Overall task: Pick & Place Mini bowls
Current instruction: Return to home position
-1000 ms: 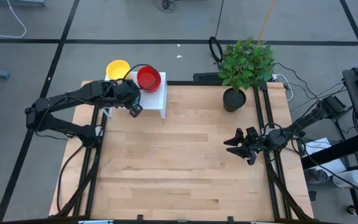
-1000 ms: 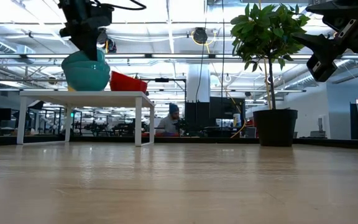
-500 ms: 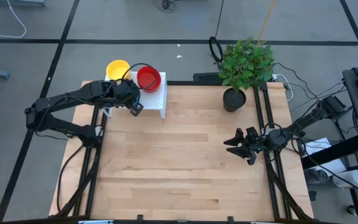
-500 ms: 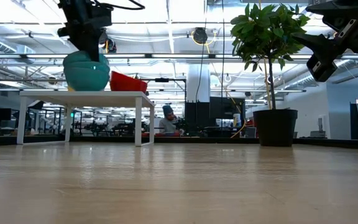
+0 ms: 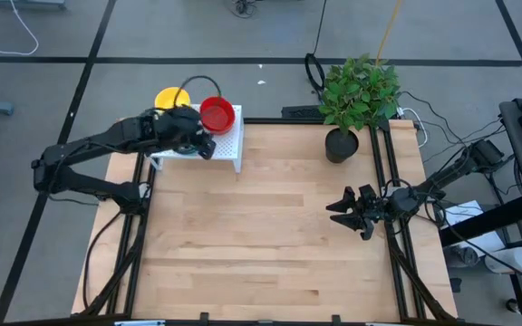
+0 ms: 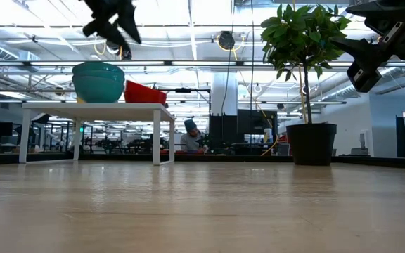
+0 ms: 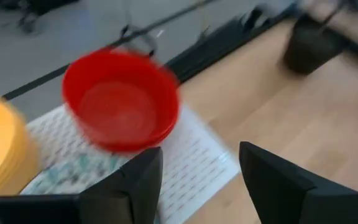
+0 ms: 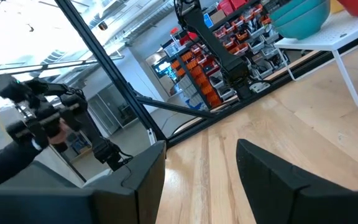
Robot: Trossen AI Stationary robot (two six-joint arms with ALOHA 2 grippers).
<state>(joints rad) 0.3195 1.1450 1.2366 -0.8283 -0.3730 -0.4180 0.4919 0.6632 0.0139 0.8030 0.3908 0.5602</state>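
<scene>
A small white stand (image 5: 227, 148) at the table's far left carries the mini bowls. On it rest a red stack (image 5: 217, 114), a yellow stack (image 5: 169, 96) and a speckled stack (image 7: 73, 172), which looks teal from the side (image 6: 98, 81). My left gripper (image 6: 111, 21) hangs open above the speckled stack, clear of it; its fingers (image 7: 129, 186) frame the stand's edge. My right gripper (image 5: 345, 210) waits open above the table's right side.
A potted plant (image 5: 343, 136) in a black pot (image 6: 312, 144) stands at the far right of the table. Bare wood (image 5: 261, 235) spreads over the middle and near part. A person (image 6: 190, 137) sits in the room beyond the table.
My left gripper has opened and let go of the speckled stack, then risen straight up off it and drawn a little toward the far edge. The stack stays on the stand where it was.
</scene>
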